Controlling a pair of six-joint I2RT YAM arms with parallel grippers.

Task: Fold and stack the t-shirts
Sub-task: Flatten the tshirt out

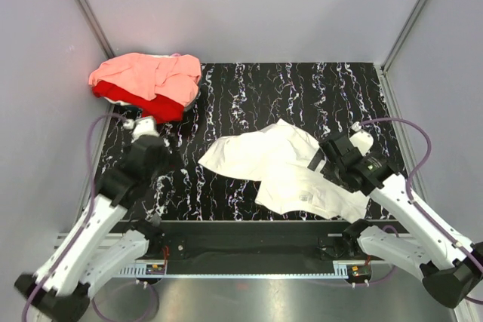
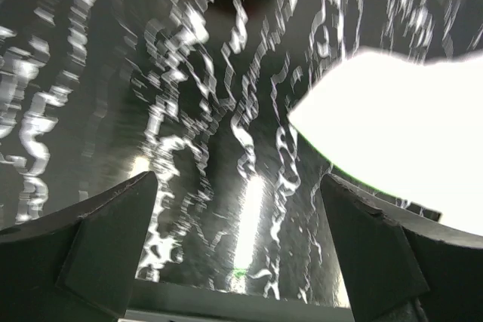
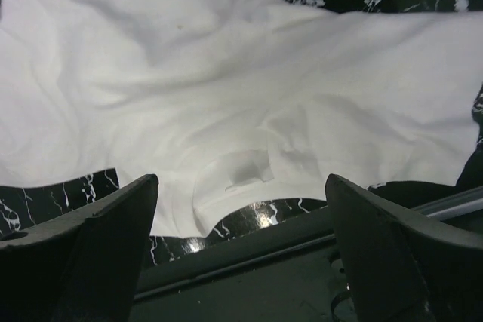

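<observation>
The white t-shirt (image 1: 275, 167) lies crumpled and spread out on the black marbled table (image 1: 302, 96), at the centre right; no print shows. The salmon-pink t-shirt (image 1: 155, 73) lies bunched on top of the red t-shirt (image 1: 147, 105) at the back left. My left gripper (image 1: 142, 124) is open and empty just in front of that pile. Its wrist view (image 2: 238, 182) shows bare table between the fingers and the white t-shirt (image 2: 407, 141) to the right. My right gripper (image 1: 318, 157) hovers open over the white t-shirt's right part. In its wrist view (image 3: 241, 186) it is above the collar and neck label (image 3: 245, 167).
Grey walls close in the table at the back and on both sides. A metal rail (image 1: 249, 243) runs along the near edge, also showing in the right wrist view (image 3: 264, 262). Purple cables loop beside both arms.
</observation>
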